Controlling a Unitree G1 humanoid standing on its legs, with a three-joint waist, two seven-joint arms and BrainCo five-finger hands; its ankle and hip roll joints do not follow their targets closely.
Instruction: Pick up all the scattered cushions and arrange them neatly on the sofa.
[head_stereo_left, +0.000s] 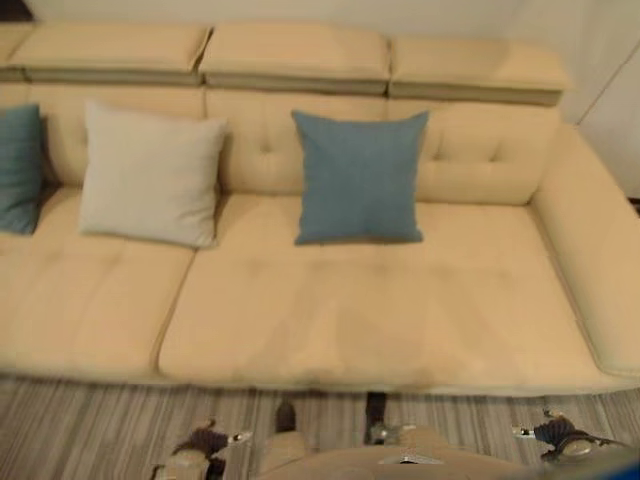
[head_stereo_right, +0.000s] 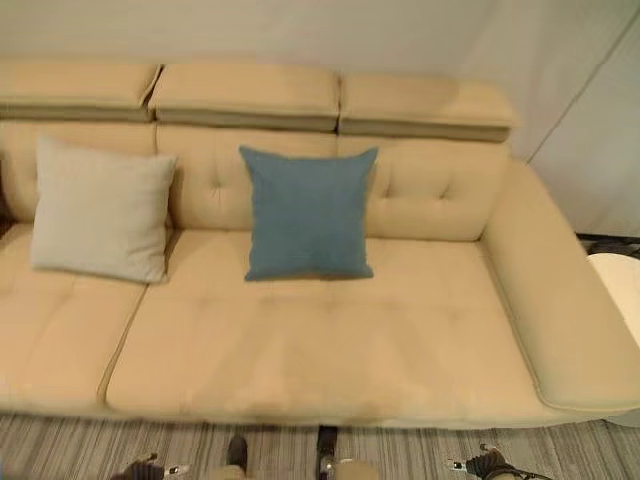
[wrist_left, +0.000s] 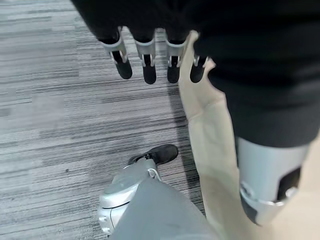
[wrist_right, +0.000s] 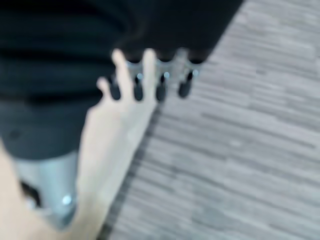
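cushions upright against sofa (head_stereo_left: 400, 320) backrest: blue cushion (head_stereo_left: 360, 177) at middle, cream cushion (head_stereo_left: 150, 175) to its left, teal cushion (head_stereo_left: 18, 168) at far left edge. none seen on striped floor (head_stereo_left: 100, 430). left hand (head_stereo_left: 205, 440) and right hand (head_stereo_left: 552, 432) low by sofa front, both well below cushions, fingers straight, holding nothing. right half of seat bare, open room there. judgement: arranging looks nearly complete.

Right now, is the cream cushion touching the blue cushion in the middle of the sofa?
Apart. In the left eye view a clear strip of sofa backrest shows between the cream cushion and the blue cushion; each leans separately against the backrest.
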